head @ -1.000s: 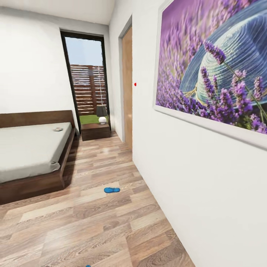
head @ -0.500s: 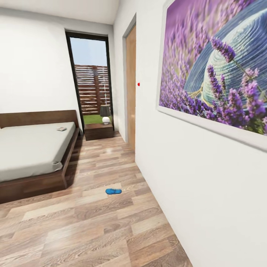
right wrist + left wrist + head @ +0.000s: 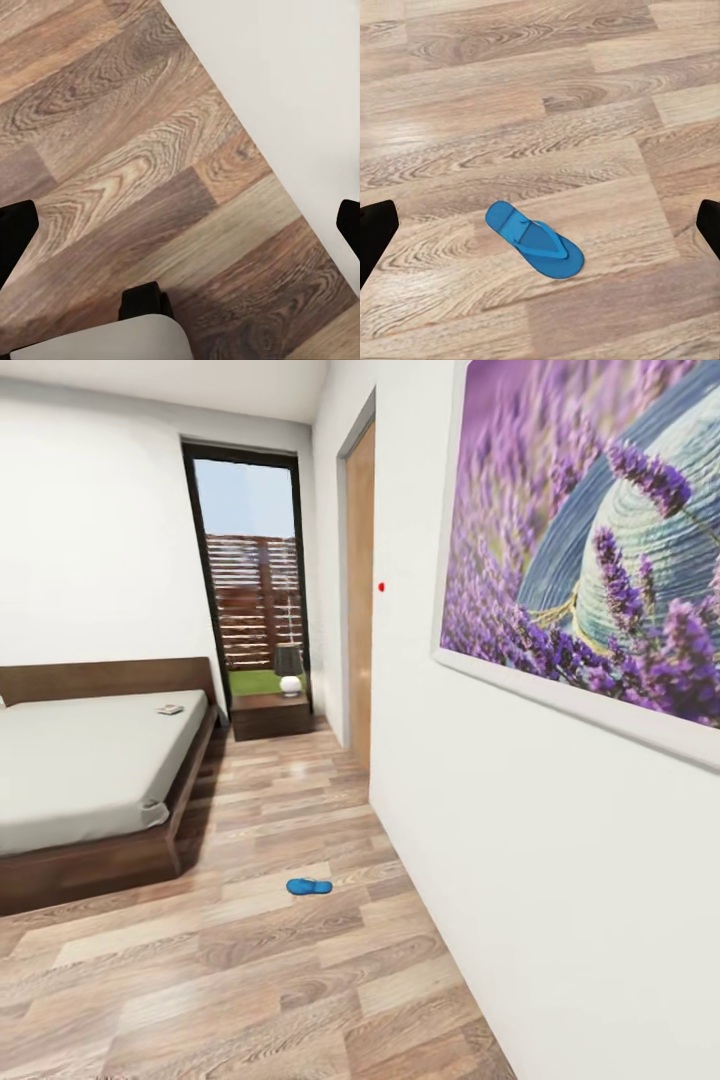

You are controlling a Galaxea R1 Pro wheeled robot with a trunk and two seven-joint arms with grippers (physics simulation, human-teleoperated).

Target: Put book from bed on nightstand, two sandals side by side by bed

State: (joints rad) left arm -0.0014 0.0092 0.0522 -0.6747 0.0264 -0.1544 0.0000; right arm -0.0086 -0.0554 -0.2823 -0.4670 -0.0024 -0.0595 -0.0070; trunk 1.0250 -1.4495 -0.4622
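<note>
1. The bedroom's wood-plank floor [image 3: 260,960] runs between the bed [image 3: 85,780] and a white wall [image 3: 520,840] that carries a large framed lavender picture [image 3: 590,550].
2. The bed is the landmark: a low dark wooden frame and headboard with a plain off-white mattress, standing against the far wall.
3. Past the bed's head end, a tall dark-framed window [image 3: 255,570] reaches the floor, and a wood-panelled door [image 3: 360,590] is set in the picture wall.
4. The nightstand [image 3: 272,715] sits just beside the bed's head, in front of the window, with a small lamp [image 3: 290,668] on its top.
5. The book [image 3: 169,709] lies flat on the mattress, near the head end and close to the edge that faces the nightstand.
6. One blue sandal [image 3: 309,886] lies flat on the floor off the bed's foot corner, apart from the frame, roughly midway to the picture wall.
7. The left gripper [image 3: 540,225] has its jaws spread wide, holding nothing, hanging above a second sandal [image 3: 535,240] that lies sole-down on the planks.
8. The right gripper [image 3: 180,225] also has its jaws wide apart and empty, over bare floor where it meets the white wall.
</note>
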